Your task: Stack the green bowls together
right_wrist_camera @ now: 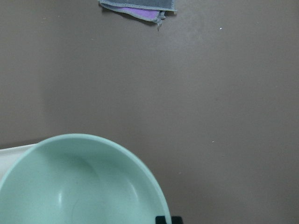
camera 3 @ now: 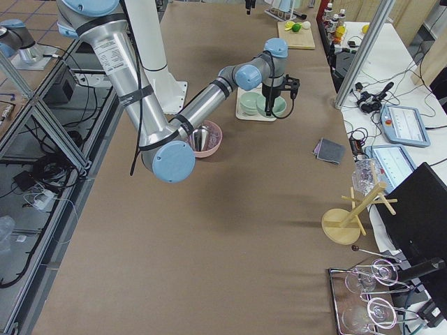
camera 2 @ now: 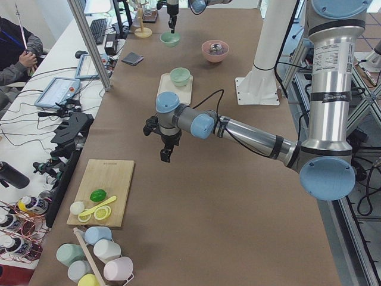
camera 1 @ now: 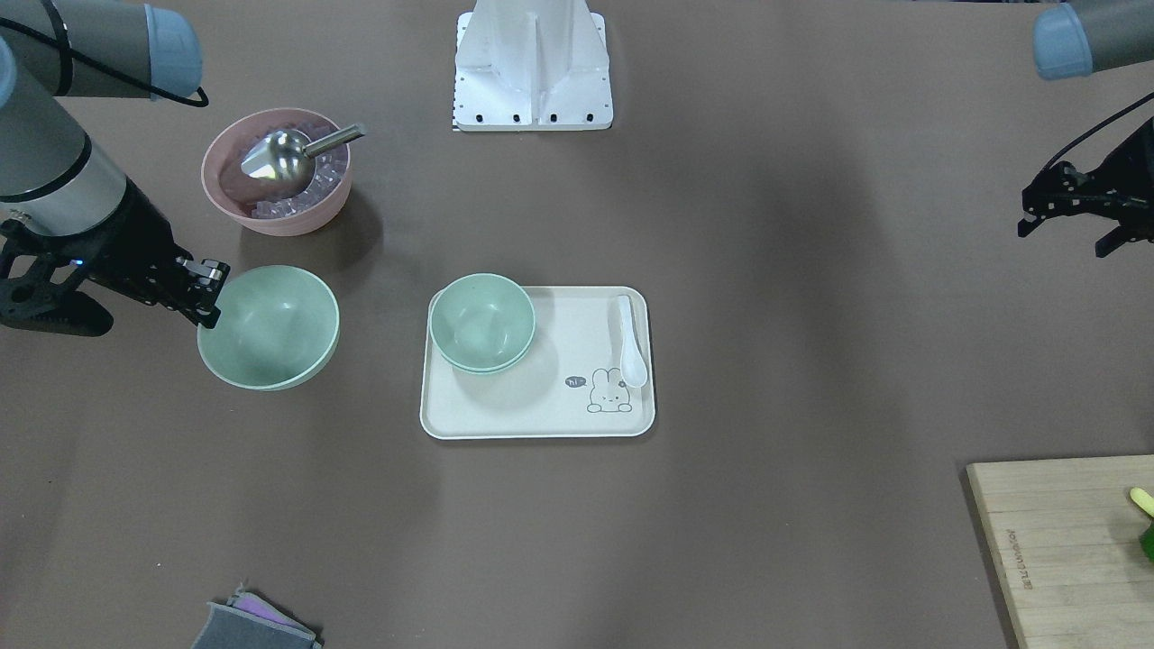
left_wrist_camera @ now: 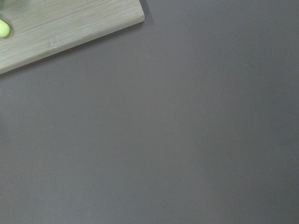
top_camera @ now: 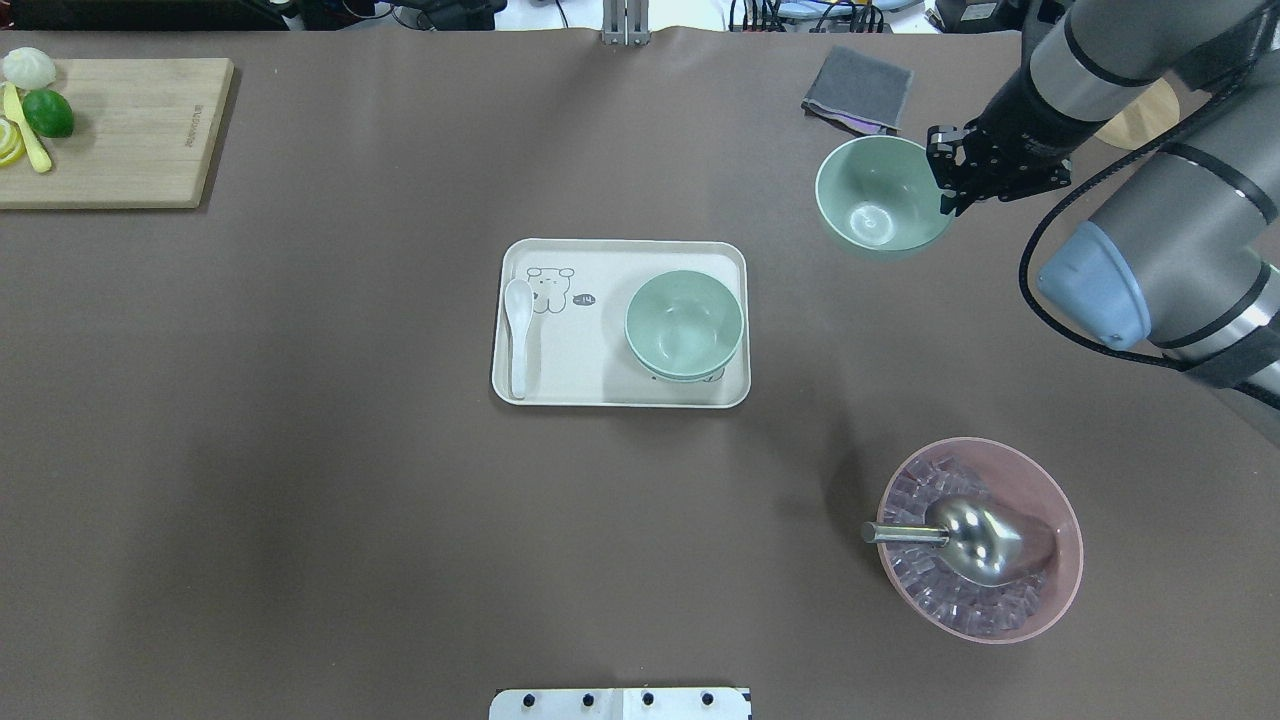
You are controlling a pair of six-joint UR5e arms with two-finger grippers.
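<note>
The brown table (top_camera: 300, 500) is taken up in the middle by a cream tray (top_camera: 600, 385), where 2 green bowls (top_camera: 685, 325) are already nested, one rim showing under the other. A pink bowl (top_camera: 1065, 560) with a metal scoop (top_camera: 985, 540) is left aside and is no part of the job.

The 3rd green bowl (top_camera: 875, 200) is held well apart from the tray, on the robot's right. It is pinched at its rim by the right gripper (top_camera: 946, 190), one finger inside the wall and one outside. It looks bigger than the nested pair in the front-facing view, so it is judged to be lifted off the table.

The left gripper (camera 1: 1068, 230) is far off over bare table, its fingers spread wide and holding nothing.

The step in hand is judged to be the carry of the last bowl. Next, the bowl needs to be centred over the nested pair, kept level, lowered in and released.
</note>
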